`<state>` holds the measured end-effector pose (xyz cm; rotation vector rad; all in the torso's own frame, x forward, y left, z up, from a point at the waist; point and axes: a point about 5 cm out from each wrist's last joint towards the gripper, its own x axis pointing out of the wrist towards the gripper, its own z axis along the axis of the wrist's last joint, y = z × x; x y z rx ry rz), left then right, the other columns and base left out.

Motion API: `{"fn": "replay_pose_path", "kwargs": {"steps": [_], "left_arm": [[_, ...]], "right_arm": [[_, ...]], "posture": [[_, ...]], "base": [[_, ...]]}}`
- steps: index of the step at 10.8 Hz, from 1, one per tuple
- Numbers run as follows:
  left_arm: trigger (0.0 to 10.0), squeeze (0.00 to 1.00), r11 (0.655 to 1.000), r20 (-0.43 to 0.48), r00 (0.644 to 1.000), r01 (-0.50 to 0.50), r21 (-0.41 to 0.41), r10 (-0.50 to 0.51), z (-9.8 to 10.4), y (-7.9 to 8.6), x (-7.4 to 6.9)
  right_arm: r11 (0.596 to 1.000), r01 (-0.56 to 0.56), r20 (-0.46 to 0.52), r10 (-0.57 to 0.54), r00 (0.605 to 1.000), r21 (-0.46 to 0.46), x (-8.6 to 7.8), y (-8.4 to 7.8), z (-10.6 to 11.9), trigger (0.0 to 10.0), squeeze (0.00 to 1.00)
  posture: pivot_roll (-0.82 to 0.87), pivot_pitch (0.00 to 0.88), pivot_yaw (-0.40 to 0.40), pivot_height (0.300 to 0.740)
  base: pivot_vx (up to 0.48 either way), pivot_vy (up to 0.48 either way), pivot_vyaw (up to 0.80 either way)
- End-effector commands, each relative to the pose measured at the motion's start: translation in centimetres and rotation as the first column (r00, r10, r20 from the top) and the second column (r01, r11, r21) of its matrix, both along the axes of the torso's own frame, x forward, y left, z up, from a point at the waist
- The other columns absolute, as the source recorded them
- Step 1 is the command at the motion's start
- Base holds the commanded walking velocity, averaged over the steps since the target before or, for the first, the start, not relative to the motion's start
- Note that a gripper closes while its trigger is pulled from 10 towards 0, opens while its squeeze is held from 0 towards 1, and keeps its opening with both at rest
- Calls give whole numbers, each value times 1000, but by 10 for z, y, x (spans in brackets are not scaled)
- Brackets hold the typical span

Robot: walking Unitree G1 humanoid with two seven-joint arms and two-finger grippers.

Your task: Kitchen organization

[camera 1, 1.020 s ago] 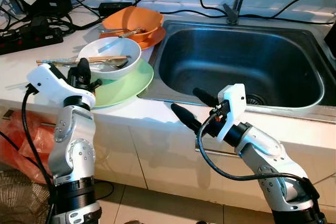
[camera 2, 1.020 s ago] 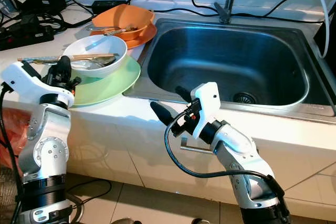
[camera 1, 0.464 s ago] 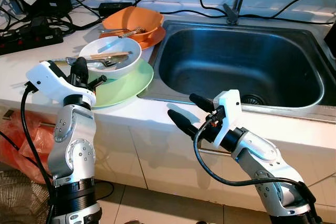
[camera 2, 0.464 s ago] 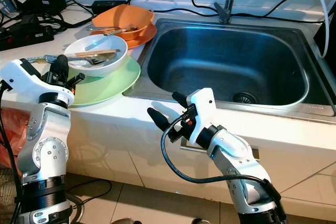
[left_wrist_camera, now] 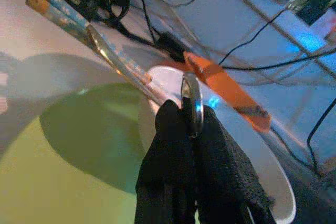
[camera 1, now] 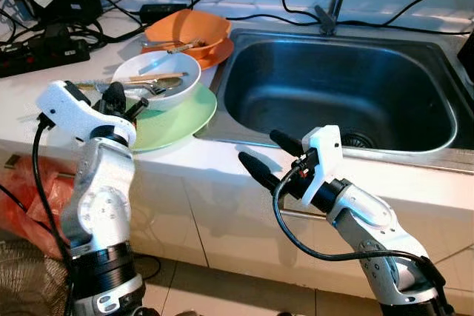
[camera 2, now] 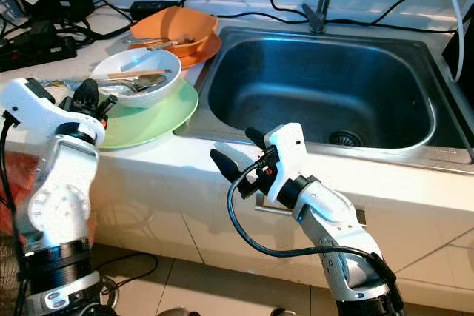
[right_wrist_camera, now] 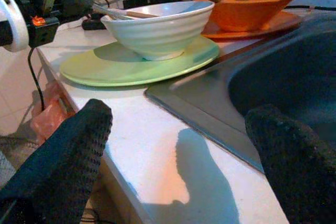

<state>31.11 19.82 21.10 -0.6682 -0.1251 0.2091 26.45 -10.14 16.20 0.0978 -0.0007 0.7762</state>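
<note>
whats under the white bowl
The white bowl sits on a green plate. The plate's middle is covered by the bowl. The left gripper is shut on a metal utensil handle at the bowl.

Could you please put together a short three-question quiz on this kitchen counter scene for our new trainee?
1. True or false: the white bowl sits on the green plate.
2. What is the left pincer shut on?
A. a metal utensil handle
B. the tap
C. a cable
3. Fill in: the right pincer is ___ and holds nothing, in front of the counter edge near the sink.

Key:
1. True.
2. A; the metal utensil handle sits between its fingers at the bowl's rim, beside the chopsticks.
3. Open.
</note>
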Motion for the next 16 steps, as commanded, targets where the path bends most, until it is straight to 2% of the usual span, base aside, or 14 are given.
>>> {"fn": "replay_pose_path", "kwargs": {"steps": [1,3,4,7,8,13,16], "left_arm": [[0,0,1000,-35,999,-5,12,5,4,2,0],[0,0,999,-62,998,20,50,-17,13,4,-2],[0,0,997,-58,998,23,69,-19,26,7,-6],[0,0,995,-78,997,37,91,-30,35,12,-9],[0,0,994,-50,998,37,99,-32,42,15,-11],[0,0,988,-14,995,101,117,-100,53,3,-11],[0,0,981,5,991,128,143,-130,64,5,-11]], "right_arm": [[1000,7,21,-7,1000,0,2,0,4,10000,0],[1000,11,24,-11,1000,4,4,1,4,10000,0],[1000,14,25,-15,1000,7,4,1,4,10000,0],[1000,13,26,-13,1000,9,6,3,3,10000,0],[1000,11,27,-12,1000,12,8,4,3,10000,0],[1000,19,32,-19,999,19,10,6,2,10000,0],[1000,21,36,-22,999,22,11,7,2,10000,0]], "posture": [[77,81,71,740],[87,80,74,740],[97,79,74,740],[113,77,72,740],[120,74,73,740],[122,69,80,740],[131,62,81,740]], "base": [[0,0,0],[0,0,0],[0,0,0],[0,0,0],[0,0,0],[0,0,0],[0,0,0]]}}
